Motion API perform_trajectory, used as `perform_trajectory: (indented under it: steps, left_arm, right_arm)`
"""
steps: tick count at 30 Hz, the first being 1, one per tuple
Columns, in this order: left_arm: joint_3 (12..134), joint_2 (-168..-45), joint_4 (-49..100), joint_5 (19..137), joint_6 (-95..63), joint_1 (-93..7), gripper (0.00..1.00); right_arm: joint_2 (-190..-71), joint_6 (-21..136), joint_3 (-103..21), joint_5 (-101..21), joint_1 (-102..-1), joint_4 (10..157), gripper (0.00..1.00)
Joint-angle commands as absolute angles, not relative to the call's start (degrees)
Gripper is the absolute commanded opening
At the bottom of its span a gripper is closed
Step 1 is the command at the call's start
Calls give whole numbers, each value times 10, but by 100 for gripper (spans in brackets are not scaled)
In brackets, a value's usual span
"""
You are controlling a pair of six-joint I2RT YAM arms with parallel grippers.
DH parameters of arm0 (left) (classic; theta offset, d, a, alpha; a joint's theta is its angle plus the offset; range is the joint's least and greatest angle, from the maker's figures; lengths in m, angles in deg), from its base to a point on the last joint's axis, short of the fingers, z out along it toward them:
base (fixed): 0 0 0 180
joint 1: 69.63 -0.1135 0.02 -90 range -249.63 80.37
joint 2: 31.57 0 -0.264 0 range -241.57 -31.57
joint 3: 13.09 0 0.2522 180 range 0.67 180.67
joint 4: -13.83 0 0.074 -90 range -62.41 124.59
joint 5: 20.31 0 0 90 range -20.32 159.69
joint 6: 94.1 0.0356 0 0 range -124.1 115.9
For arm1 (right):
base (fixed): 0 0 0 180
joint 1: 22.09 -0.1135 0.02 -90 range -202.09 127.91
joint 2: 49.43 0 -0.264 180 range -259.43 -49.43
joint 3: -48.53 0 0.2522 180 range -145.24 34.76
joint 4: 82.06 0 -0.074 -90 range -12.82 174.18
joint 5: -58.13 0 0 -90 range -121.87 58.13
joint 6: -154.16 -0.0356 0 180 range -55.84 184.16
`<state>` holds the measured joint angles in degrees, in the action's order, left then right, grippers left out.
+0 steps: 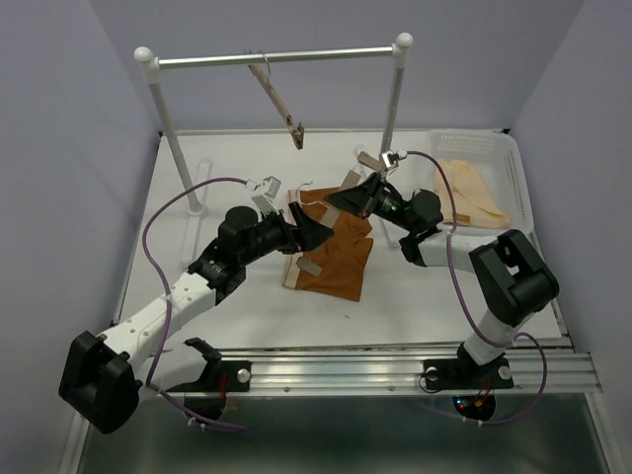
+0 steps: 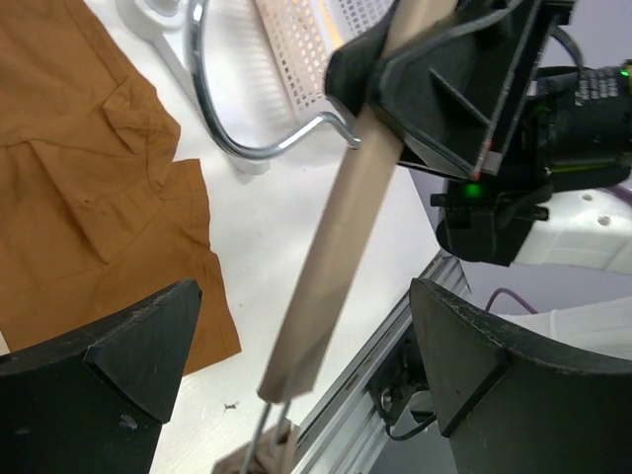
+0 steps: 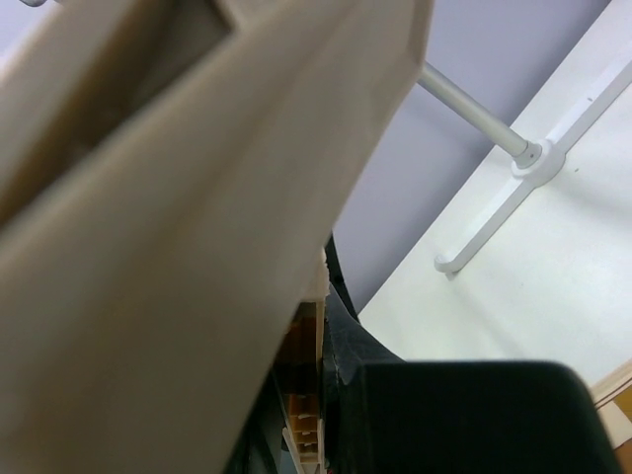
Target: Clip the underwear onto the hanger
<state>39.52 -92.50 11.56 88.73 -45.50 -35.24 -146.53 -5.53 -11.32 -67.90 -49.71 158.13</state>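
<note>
Filling most of the overhead view, the white counter [image 1: 247,316] carries a steel rail [image 1: 276,57] on white posts along its far side, with a spare wooden hanger [image 1: 278,99] dangling slantwise from it. At the far right corner sits a white perforated basket [image 1: 472,138] holding pale cream garments [image 1: 474,193]. The underwear [image 1: 336,262] lies near the middle of the counter, rust-brown and somewhat rumpled, between the two arms. The hanger [image 2: 336,247] is lifted off the counter and held above the cloth. In the left wrist view its light-wood bar runs slantwise from upper right to lower centre, and its wire hook [image 2: 237,146] curves out toward the underwear. The right hand [image 1: 341,200] reaches in from the basket side and pinches the upper part of the bar, its black fingers pressed on the wood. The left hand [image 2: 304,288] is spread wide, with the bar passing through the gap and touching neither finger. A tan clip [image 2: 262,459] hangs at the bar's lower end, partly cut off by the frame edge. Whether either clip grips the cloth cannot be told. The right wrist view is mostly blocked by a blurred tan shape close to the lens.
</note>
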Motion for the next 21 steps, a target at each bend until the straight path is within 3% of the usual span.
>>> perform_trajectory:
  steps: [1,21]
  left_arm:
    - [374,-881,113,921,-432,-356,99]
    - [291,-842,37,1011,-494,-362,99]
  right_arm:
    - [-1440,-33,-144,-697,-486,1664,1]
    - [-1470,-23,-220,-774,-481,1605,1]
